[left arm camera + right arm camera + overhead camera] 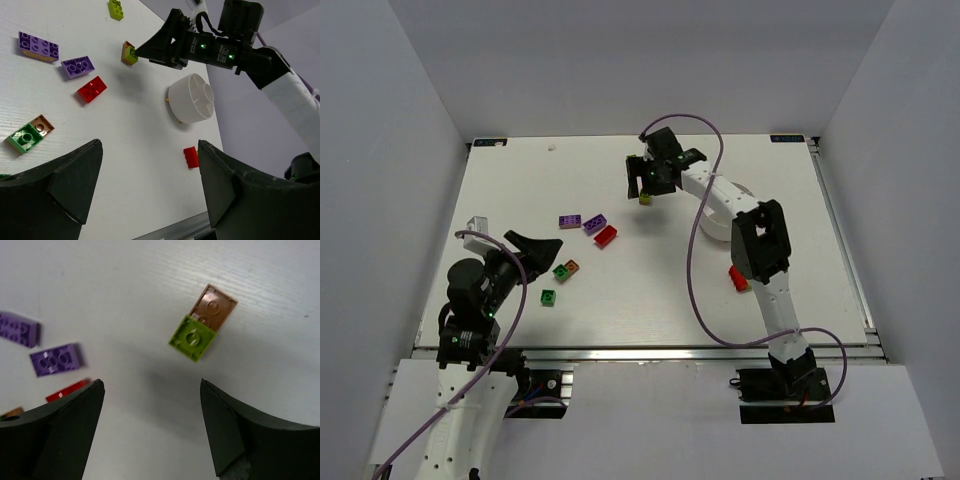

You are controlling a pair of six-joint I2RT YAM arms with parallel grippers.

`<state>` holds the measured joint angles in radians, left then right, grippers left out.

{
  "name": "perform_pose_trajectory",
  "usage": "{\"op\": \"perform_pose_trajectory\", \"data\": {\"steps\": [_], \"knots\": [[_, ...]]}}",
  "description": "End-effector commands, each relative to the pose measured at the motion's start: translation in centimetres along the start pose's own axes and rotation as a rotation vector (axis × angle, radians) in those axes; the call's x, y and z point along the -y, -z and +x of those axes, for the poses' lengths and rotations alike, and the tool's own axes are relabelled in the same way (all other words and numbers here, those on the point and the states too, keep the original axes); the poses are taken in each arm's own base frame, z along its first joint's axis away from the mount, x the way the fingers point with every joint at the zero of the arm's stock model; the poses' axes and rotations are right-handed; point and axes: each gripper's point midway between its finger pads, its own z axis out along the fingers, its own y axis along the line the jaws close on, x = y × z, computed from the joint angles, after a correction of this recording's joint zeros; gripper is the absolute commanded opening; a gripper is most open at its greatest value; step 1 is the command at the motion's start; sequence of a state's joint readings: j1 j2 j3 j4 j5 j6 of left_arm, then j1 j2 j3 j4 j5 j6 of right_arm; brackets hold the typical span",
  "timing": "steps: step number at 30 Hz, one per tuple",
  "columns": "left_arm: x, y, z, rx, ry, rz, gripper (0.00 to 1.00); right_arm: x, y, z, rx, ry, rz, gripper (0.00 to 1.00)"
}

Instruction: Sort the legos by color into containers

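1. Worktop (650,300): white, carries everything.
2. Bowl (181,107): white, divided, under the right arm.
3. Left pincer (150,147): spread, empty.
4. Right pincer (150,390): spread, empty, above item 5.
5. Yellow-green brick (192,337): stacked on one end of an orange-brown brick (214,307).

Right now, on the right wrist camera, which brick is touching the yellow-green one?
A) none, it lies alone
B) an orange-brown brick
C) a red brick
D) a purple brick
B: the orange-brown brick lies right under the yellow-green brick, while the nearest purple brick and the red brick lie well apart at the left.
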<state>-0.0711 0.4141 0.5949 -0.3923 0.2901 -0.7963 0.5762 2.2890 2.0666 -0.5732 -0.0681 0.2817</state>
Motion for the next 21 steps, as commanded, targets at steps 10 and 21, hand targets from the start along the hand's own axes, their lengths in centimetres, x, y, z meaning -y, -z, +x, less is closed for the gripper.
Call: {"op": "perform_pose_trajectory", "data": {"steps": [10, 21], "knots": [[-1.3, 0.0, -0.1, 0.028, 0.015, -0.056, 0.86, 3.3, -3.9, -3.1, 0.123, -0.046, 0.173, 0.74], [-1.1, 0.2, -0.2, 0.024, 0.012, -0.063, 0.86, 4.6, -6.3, -2.9, 0.133, -0.048, 0.200, 0.68]]}}
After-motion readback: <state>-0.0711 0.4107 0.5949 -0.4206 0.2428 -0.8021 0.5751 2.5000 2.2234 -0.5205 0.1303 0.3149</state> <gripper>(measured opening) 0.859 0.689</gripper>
